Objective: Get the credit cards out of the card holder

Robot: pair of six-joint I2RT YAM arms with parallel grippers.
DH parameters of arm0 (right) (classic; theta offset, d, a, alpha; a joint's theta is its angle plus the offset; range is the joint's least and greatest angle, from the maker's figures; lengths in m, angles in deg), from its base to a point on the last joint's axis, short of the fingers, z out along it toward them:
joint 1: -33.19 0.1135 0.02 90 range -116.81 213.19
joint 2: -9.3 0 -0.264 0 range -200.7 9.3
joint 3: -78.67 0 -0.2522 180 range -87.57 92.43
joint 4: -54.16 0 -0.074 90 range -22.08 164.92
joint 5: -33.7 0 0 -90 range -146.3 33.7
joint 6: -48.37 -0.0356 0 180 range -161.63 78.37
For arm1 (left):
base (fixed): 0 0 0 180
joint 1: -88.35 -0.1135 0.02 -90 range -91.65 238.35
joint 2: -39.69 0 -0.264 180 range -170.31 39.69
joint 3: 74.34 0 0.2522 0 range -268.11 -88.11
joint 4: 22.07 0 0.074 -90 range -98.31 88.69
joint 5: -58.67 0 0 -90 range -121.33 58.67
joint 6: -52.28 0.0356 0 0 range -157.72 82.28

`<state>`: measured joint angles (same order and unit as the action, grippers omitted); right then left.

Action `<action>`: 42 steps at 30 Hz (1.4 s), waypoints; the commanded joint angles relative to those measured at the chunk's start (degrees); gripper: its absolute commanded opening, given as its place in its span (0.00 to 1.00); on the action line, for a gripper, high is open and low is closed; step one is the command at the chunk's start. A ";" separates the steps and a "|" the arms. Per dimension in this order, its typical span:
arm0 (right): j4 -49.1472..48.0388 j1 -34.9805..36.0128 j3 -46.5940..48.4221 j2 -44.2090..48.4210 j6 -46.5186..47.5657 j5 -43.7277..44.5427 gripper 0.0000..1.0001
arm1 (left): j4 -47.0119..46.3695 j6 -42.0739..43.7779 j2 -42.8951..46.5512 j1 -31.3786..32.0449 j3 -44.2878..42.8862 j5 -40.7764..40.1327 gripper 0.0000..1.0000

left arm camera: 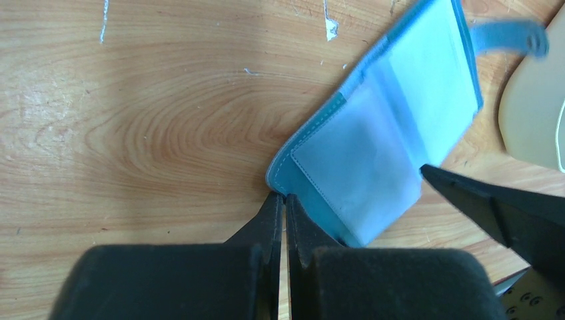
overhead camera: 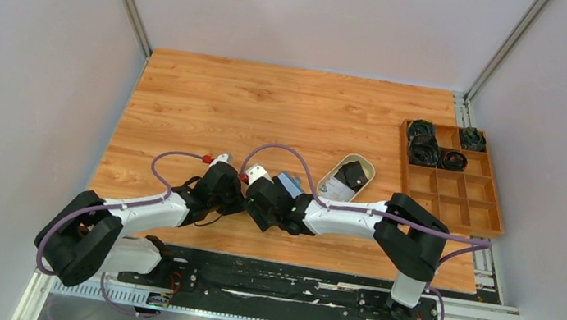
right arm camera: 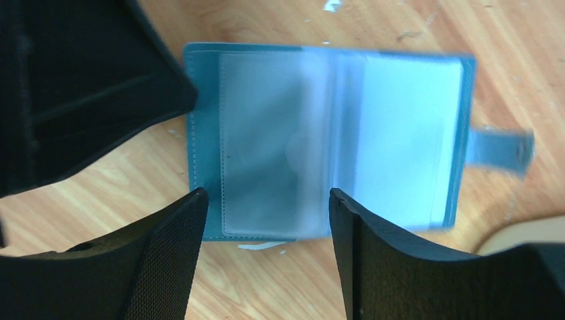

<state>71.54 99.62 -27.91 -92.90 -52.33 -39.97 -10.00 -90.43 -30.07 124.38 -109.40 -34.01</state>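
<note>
One card holder [right arm camera: 320, 140] — two credit cards [overhead camera: 353, 173] nearby.

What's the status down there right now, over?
Left tool shut at corner of card holder. Right tool open above it. Holder lies unfolded on table. Nothing blocking.

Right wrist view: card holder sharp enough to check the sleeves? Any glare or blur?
Right wrist: the card holder is soft, its tab-side half washed out pale, the snap tab smeared. Left wrist: same glare on its far flap, tab blurred, table grain crisp. Top external: even light, holder tiny and mostly hidden.
</note>
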 commanded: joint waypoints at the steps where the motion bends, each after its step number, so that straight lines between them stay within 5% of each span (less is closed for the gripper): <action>1: 4.97 -0.65 -0.23 -1.02 0.16 13.45 0.70 | 5.29 1.12 -1.11 0.00 1.79 0.47 0.00; 42: -1.25 -8.17 9.50 -5.50 8.70 14.56 0.70 | 3.90 0.76 0.06 0.05 2.79 1.32 0.00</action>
<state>71.08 92.85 -20.87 -97.09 -45.51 -25.23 -9.52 -90.23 -28.95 124.42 -108.66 -32.98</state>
